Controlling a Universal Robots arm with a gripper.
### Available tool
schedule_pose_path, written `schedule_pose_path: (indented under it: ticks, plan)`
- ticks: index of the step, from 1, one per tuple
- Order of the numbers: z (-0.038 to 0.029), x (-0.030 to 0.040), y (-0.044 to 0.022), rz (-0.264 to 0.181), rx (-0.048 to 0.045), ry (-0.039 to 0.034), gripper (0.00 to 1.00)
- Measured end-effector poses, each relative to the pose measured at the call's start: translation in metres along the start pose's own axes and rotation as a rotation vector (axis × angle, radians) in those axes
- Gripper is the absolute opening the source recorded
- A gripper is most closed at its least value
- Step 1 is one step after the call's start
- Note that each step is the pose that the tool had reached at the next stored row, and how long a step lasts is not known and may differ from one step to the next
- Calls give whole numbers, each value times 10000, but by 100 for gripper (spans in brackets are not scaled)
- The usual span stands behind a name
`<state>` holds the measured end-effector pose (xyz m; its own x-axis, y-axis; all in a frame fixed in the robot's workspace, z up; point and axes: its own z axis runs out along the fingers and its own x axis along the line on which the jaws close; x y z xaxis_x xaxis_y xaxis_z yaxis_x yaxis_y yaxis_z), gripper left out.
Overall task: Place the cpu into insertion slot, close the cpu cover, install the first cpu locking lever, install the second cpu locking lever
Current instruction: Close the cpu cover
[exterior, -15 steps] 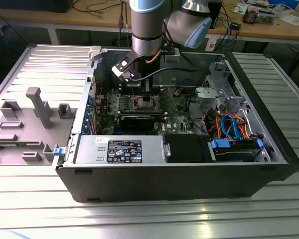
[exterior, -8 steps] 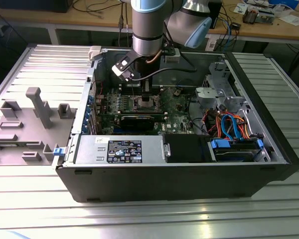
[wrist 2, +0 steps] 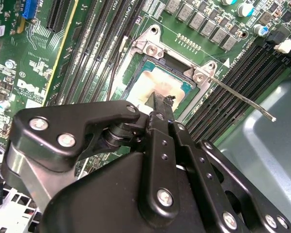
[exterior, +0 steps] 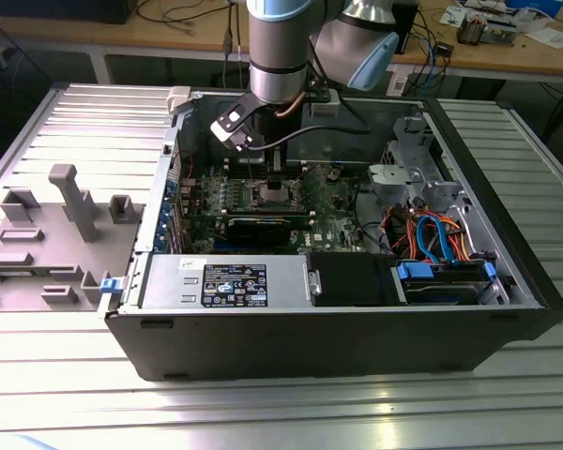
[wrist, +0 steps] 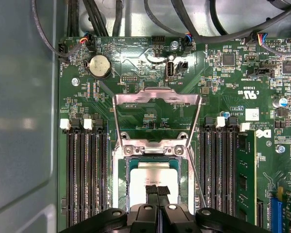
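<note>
- One chip lay flat in the single socket, metal top up. It was square, so no long side to call.
- One cover stood tipped open, on the coin battery side.
- Two levers stuck out slantwise from the socket's corners.
- The gripper hung right over the chip, fingertips pressed together, holding nothing.

A computer case lies open on the counter, with a fixture tray beside it at the exterior view's left. Inside, the circuit board lies far behind the near-wall power supply. The cpu sits in the insertion slot under the hand. The cpu cover is swung back off the slot, toward the coin battery. Memory slots flank the slot.
</note>
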<state>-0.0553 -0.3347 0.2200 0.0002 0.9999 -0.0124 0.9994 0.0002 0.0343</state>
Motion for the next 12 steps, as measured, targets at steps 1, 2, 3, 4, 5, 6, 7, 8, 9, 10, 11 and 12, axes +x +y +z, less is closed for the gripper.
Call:
schedule_pose_path:
  ticks: [1,2,3,4,5,6,7,8,9,10,11,12]
  plan:
    - [-1,0,0,-1,0,0,11]
    - [-1,0,0,0,0,0,11]
    - [-3,0,0,-1,1,-1,11]
    - [-3,0,0,-1,0,0,11]
    - [-5,0,0,-1,1,-1,11]
    - [-5,0,0,0,0,0,11]
    - [-5,0,0,0,-1,1,11]
    - [-5,0,0,0,0,1,11]
    - [-5,0,0,-1,0,1,11]
    - [-5,0,0,0,0,2,11]
    - [-6,0,0,0,0,3,11]
    - [-7,0,0,0,0,3,11]
